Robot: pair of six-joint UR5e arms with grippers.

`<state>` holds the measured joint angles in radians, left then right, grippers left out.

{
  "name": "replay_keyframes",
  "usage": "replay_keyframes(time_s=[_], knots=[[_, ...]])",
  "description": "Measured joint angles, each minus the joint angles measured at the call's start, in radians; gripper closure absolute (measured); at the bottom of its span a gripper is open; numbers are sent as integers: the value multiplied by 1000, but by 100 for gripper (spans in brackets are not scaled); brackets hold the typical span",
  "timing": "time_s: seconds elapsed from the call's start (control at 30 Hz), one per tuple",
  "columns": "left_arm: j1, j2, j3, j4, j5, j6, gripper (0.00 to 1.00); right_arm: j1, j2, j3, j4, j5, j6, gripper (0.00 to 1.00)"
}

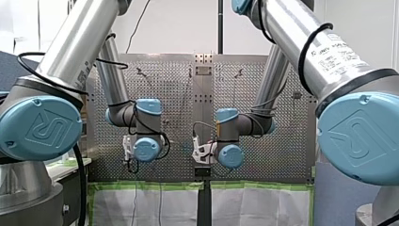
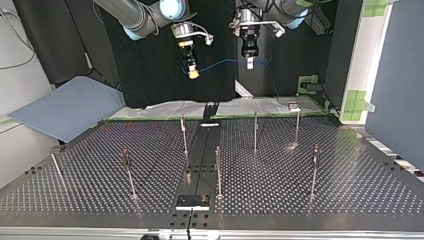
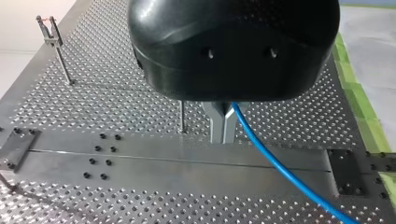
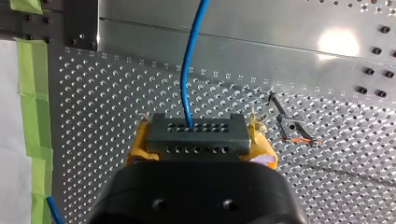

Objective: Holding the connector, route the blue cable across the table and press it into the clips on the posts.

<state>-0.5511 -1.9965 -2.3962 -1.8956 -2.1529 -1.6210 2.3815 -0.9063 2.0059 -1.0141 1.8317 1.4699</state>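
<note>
My right gripper [image 4: 201, 140] clamps the connector [image 4: 196, 122] between yellow pads [image 4: 262, 142]; my left gripper [image 3: 222, 125] pinches the blue cable [image 3: 275, 163] between metal fingers [image 3: 215, 126].

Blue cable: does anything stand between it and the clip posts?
Nothing visible does. The blue cable hangs in the air between my right gripper and my left gripper; the posts stand apart on the perforated table, lower down.

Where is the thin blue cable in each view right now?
Front view: not discernible.
Top view: thin blue cable strung mid-air, upper centre.
Left wrist view: cable leaves my left gripper.
Right wrist view: cable runs ahead from the dark perforated connector.
Shared landmark: plain metal centre strip.
</note>
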Motion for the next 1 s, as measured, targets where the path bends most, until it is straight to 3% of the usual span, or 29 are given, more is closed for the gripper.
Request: replay_keyframes(time_s=[0.3, 0.87, 1.0], knots=[[-21, -28, -56, -9, 0, 32, 100, 0, 0, 0, 0, 0, 0, 100], [-26, -29, -66, -5, -4, 33, 100, 0, -4, 5, 5, 5, 1, 100], [-47, -7, -84, 6, -13, 25, 100, 6, -31, 19, 31, 31, 18, 100]])
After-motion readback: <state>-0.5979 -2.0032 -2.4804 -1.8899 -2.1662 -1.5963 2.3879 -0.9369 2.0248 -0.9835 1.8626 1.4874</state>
